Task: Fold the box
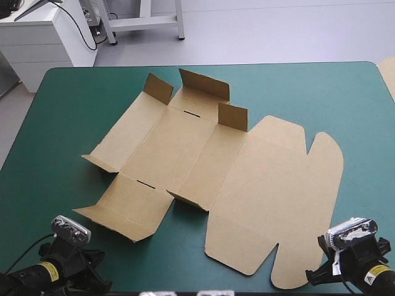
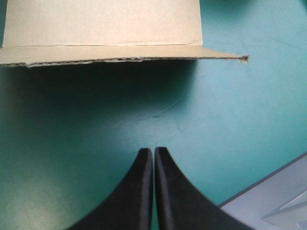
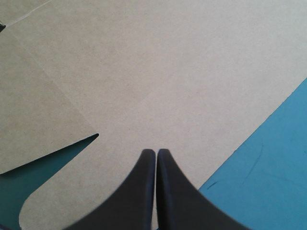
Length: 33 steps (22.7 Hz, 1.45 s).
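Brown board, cut and creased, lies opened out on the teal-green cover. The box fills the centre of the high view as a nearly flat sheet. Three short flaps stand upright along its far side, in the upper middle of the frame. The flaps on its near left side are only slightly lifted. A wide lid panel with rounded tabs spreads flat toward the lower right.

Both arms sit at the bottom corners of the high view, the left clear of the sheet and the right just beside its near corner. The left gripper has its black fingers pressed together into one point over bare cover. A raised edge of the box lies ahead of it, casting a shadow underneath. The right gripper is likewise drawn together, with nothing between its fingers, and it sits above the board close to its edge. A cut notch lies beside it. It does not touch the sheet.

A sliver of more board shows at the upper right edge of the frame.
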Available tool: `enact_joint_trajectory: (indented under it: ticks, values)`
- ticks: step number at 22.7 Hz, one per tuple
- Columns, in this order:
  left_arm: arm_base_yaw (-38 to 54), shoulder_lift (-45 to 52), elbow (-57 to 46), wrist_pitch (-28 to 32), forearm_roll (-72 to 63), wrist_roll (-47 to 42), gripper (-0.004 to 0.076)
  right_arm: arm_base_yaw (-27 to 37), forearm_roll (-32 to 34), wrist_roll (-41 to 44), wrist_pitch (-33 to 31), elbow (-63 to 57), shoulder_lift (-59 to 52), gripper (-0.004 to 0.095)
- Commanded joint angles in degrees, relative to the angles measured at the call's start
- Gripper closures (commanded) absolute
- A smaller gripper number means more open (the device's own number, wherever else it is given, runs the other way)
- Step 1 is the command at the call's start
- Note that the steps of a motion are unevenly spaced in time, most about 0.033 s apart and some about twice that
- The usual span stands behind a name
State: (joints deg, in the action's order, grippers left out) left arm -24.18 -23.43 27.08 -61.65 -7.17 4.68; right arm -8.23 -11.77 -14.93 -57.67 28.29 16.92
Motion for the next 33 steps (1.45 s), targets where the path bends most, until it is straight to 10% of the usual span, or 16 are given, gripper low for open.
enact_joint_trajectory:
  ticks: [1,22,33]
  values:
    - [-0.34,-0.51,1.4,2.31,-0.78,-0.09,0.0731,-0.11,-0.91,-0.37,3.42,1.79,0.58,0.091]
    - [-0.34,-0.51,1.4,2.31,-0.78,-0.09,0.0731,-0.11,-1.1,-0.49,7.49,1.91,0.81,0.0929]
    - [-0.34,-0.51,1.4,2.31,-0.78,-0.09,0.0731,-0.11,-1.28,-6.64,16.57,22.5,25.56,0.0929]
